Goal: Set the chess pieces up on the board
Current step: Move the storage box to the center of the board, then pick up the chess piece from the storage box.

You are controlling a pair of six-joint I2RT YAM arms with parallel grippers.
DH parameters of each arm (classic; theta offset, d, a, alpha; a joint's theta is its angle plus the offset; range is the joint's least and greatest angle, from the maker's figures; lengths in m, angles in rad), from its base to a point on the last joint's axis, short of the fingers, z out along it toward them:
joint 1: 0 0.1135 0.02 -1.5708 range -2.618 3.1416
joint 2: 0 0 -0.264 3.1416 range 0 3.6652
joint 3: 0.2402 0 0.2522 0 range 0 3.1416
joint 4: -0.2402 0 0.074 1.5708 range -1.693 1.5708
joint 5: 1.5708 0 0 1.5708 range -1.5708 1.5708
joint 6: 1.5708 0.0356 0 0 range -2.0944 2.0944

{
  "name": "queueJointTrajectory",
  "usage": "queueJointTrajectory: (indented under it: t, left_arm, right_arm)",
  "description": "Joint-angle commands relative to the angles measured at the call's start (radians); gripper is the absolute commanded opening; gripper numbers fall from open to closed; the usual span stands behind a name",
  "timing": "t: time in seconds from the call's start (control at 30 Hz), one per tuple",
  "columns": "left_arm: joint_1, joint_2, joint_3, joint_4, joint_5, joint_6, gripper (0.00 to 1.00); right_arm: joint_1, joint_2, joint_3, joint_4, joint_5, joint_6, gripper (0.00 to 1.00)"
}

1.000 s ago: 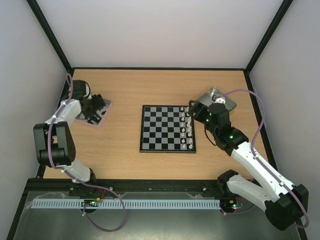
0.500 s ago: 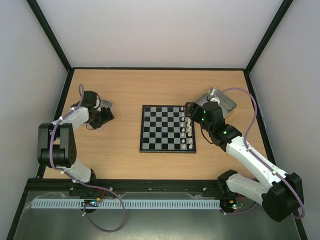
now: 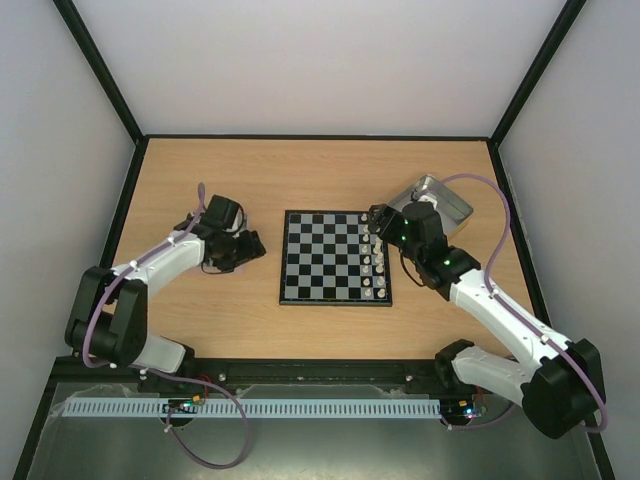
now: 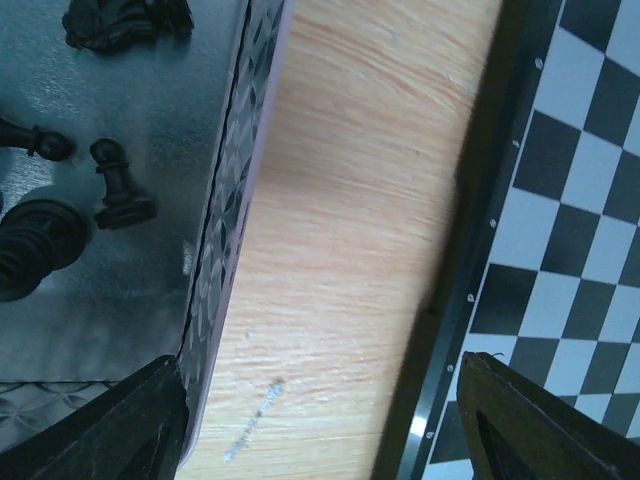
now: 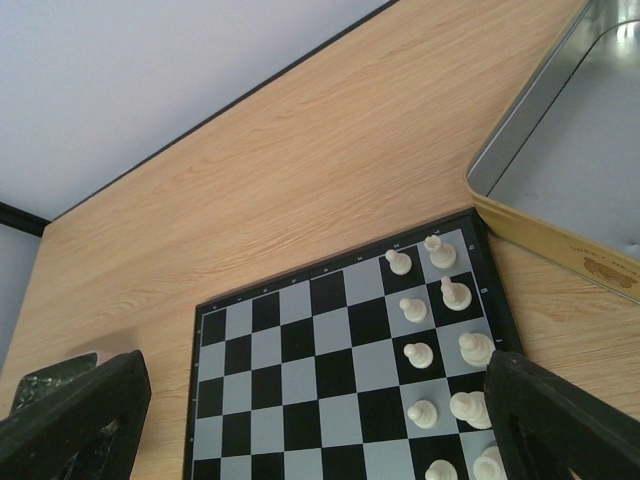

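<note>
Your black chess pieces (image 4: 118, 185) lie in the metal tray (image 4: 160, 90) near the board's (image 3: 335, 257) left edge. Your left gripper (image 4: 320, 410) hangs spread wide and empty over the table (image 4: 350, 200) between them. Your right gripper (image 5: 320, 400), equally wide and empty, hangs above the white pieces (image 5: 417, 353) along the board's right side.

Left arm (image 3: 160, 260) stretched rightward, left tool (image 3: 249, 249) gaping wide, right arm (image 3: 492, 307) stretched forward-left, right tool (image 3: 377, 218) gaping wide

board (image 3: 320, 255) mostly bare; pale pieces (image 3: 376, 262) line right edge; open wood (image 4: 350, 200) between tray (image 4: 160, 100), board.
</note>
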Motion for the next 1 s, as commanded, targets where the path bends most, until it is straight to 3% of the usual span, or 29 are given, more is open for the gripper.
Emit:
queueJointTrajectory:
  t: [0.0,0.23,0.37,0.7,0.83,0.97]
  left_arm:
    - [-0.055,-0.03,-0.028,-0.012,-0.002,-0.102,0.74]
    - [-0.122,-0.062,-0.041,-0.031,0.002,-0.148,0.73]
    - [-0.119,-0.08,0.048,-0.091,-0.123,-0.122,0.72]
    - [-0.01,0.02,0.178,-0.156,-0.388,-0.041,0.64]
    - [0.02,0.065,0.179,-0.146,-0.389,-0.016,0.61]
    - [0.031,0.108,0.177,-0.133,-0.353,0.006,0.58]
  right_arm:
    - [-0.001,0.026,0.036,0.0,0.024,-0.017,0.9]
    - [-0.001,0.041,0.045,-0.003,0.037,-0.011,0.9]
    - [-0.001,0.046,0.048,-0.002,0.047,-0.011,0.9]
    - [-0.001,0.079,0.047,0.017,0.032,-0.029,0.61]
    - [-0.001,0.081,0.043,0.017,0.031,-0.034,0.5]
    - [-0.001,0.086,0.042,0.017,0.025,-0.037,0.47]
